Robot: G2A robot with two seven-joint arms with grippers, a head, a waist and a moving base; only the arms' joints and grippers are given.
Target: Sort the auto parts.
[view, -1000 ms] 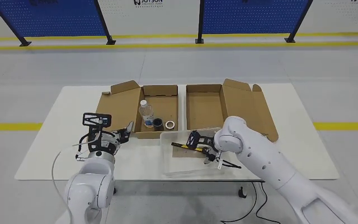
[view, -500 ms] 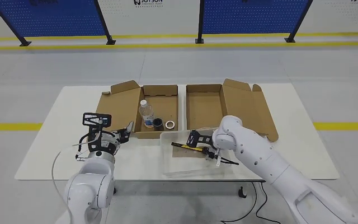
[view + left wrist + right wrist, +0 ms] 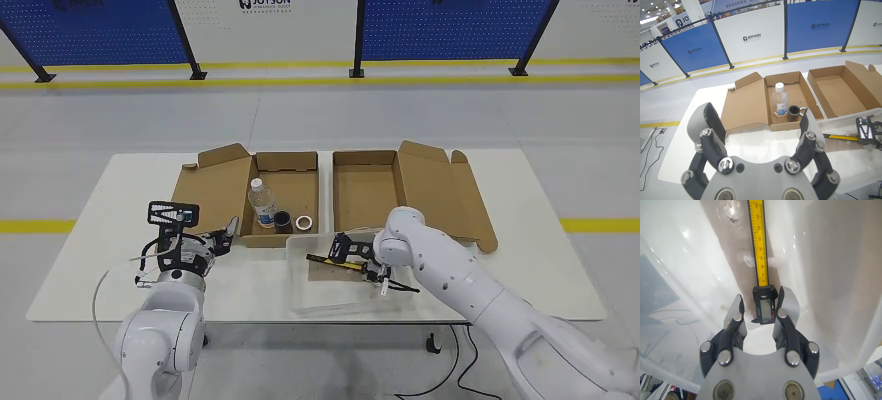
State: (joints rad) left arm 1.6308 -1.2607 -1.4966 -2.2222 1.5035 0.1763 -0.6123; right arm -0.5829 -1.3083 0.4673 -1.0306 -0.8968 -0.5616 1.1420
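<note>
- While the top view has the left gripper (image 3: 226, 236) hanging over the front left of the table (image 3: 100, 220), spread and holding nothing, it puts the right gripper (image 3: 348, 252) down inside the bin (image 3: 297, 272) at the table's front edge, over one end of the caliper (image 3: 324, 261).
- Top view, further back: the left box (image 3: 296, 185) and right box (image 3: 365, 195) stand side by side, flaps open, just behind the bin. A bottle (image 3: 262, 203), a black tube (image 3: 283, 221) and a ring (image 3: 304, 221) stand in a row along the left box's front wall.
- Left wrist view: the left gripper (image 3: 757, 109) has its jaws wide apart above bare table, with nothing between them. Beyond it, in the left box (image 3: 745, 98), the bottle (image 3: 780, 102) is upright, the tube (image 3: 793, 113) is just beside it, and the ring (image 3: 803, 110) is close to the tube. The caliper (image 3: 840, 136) lies flat in the bin (image 3: 848, 151), and the right gripper (image 3: 866, 128) is at its far end. The right box (image 3: 838, 91) is behind them.
- Right wrist view: the right gripper (image 3: 762, 296) is partly spread, not pinched, and straddles the head of the caliper (image 3: 764, 306), whose yellow scale runs away along the floor of the bin (image 3: 696, 275). One finger is close against the head's side, though contact cannot be told. The other stands apart from it.
</note>
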